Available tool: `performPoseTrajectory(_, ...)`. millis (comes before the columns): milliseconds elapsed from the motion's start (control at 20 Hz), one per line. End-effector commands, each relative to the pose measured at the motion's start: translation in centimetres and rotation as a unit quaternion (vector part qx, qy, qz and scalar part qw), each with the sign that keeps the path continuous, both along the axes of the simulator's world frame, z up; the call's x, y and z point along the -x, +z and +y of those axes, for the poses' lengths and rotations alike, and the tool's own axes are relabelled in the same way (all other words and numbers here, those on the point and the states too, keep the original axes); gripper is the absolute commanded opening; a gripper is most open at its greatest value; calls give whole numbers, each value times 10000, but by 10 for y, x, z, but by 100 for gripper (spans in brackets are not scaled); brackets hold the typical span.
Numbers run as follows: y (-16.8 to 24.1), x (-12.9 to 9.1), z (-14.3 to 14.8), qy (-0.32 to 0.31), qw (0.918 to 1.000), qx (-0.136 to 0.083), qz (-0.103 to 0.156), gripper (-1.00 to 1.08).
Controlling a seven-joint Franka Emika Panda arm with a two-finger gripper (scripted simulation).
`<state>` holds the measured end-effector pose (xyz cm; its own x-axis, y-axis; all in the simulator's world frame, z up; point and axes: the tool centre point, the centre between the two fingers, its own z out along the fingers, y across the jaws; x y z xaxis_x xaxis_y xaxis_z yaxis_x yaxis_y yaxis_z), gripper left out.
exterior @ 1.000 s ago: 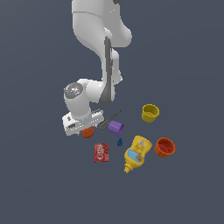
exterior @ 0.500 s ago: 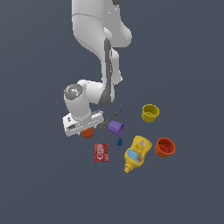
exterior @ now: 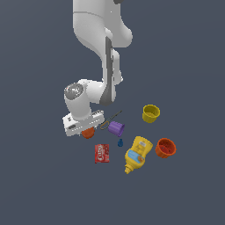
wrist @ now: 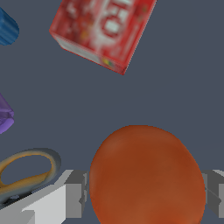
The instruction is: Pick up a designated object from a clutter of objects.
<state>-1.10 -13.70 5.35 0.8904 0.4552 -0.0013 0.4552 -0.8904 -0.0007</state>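
Orange ball (wrist: 146,175) sits between the two fingers (wrist: 74,194) of the gripper (exterior: 86,130), gripper squeezing the ball on both sides, red packet (exterior: 102,153) near it, scissors (wrist: 26,171) and purple cup (exterior: 116,128) just beside, yellow mustard bottle (exterior: 137,154) farther off

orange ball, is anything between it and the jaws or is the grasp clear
Nothing visible stands between them. In the wrist view the orange ball sits directly between the jaws of the gripper, a finger on each side. The scissors and red packet lie apart from it.
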Motion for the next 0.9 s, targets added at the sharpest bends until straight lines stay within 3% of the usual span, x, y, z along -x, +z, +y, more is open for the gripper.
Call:
performPoseTrajectory(0, 9, -3, 2, 2, 10000, 3, -15, -100)
performPoseTrajectory(400, 59, -13, 16, 1, 10000, 6, -13, -100)
performPoseTrajectory(850, 149, -32, 41, 1, 10000, 9, -11, -100)
